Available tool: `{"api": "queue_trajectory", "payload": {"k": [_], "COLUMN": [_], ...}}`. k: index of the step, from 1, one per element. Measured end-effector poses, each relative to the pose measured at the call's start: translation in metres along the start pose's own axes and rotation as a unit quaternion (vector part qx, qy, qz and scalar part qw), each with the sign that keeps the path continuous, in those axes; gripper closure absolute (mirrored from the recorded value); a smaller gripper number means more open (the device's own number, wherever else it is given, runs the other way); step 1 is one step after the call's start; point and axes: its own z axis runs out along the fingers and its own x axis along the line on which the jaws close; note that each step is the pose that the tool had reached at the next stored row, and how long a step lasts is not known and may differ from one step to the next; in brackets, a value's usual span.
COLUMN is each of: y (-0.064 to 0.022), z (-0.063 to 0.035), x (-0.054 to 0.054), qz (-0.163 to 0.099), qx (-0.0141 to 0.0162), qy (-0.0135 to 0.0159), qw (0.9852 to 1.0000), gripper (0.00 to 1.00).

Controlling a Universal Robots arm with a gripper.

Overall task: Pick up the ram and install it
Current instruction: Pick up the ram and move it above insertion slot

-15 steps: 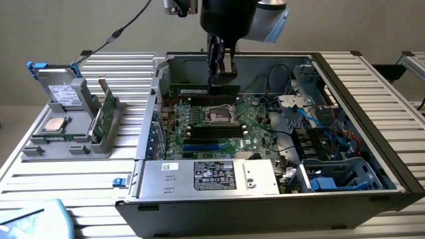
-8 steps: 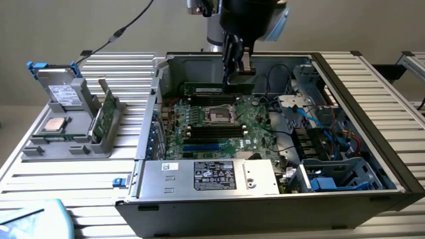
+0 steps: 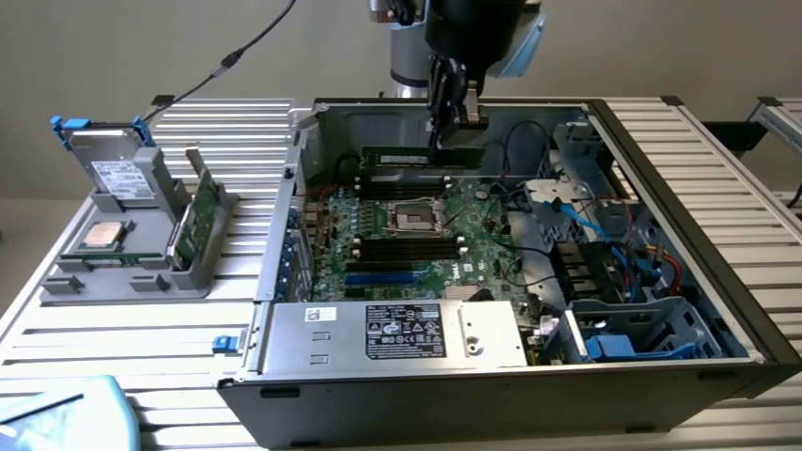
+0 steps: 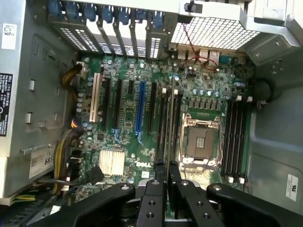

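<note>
Ribbed metal table (image 3: 150, 329), carrying an open case (image 3: 501, 409) laid on its side, with a parts rack (image 3: 94, 282) well apart at nine o'clock in the exterior view. Item one: board (image 3: 483, 221) on the case floor, socket (image 3: 414, 218) at its middle, one bank of slots (image 3: 401, 185) at the socket's twelve o'clock and a second bank (image 3: 401, 252) at its six o'clock. Item two: ram (image 3: 398, 156), inside the case, hanging level over the six o'clock bank, well above it and, as far as we can judge, not yet seated. Item three: gripper (image 3: 453, 120), claw narrow and clamped on the ram's flat faces, gripping off the stick's middle, toward its three o'clock end. Wrist view: the gripper (image 4: 167, 172) pinches the ram (image 4: 168, 142) edge-on, and we read its edge as running parallel with the slots beside the socket (image 4: 199, 139). Handling note: we judge the step in hand to be seating the stick. We would line the edge with one slot along its whole length before any descent, and check that the notch meets the slot's key and that the end latches stand open; we cannot tell either from these views. We would press straight down, no tilt; with the grip off-centre the nine o'clock end may lag and ride high. Hazard: loose cables (image 3: 508, 155) hanging near the three o'clock end.
</note>
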Motion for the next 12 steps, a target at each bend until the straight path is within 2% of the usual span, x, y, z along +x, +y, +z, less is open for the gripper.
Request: {"api": "queue_trajectory", "payload": {"k": [2, 5, 6, 8, 10, 12], "y": [-0.0003, -0.0007, -0.0007, -0.0007, -0.0003, 0.0003], "z": [0.0004, 0.0006, 0.0008, 0.0011, 0.0017, 0.0029], "x": [-0.003, -0.007, -0.008, -0.010, -0.012, -0.013], "qz": [0.001, 0.002, 0.002, 0.003, 0.003, 0.004], "qx": [0.0026, 0.0101, 0.0132, 0.0193, 0.0249, 0.0276], "qy": [0.0103, 0.0275, 0.0302, 0.0328, 0.0341, 0.0342], "qw": [0.9999, 0.9996, 0.9995, 0.9993, 0.9991, 0.9990], "gripper": [0.86, 0.86, 0.86, 0.86, 0.86, 0.86]}}
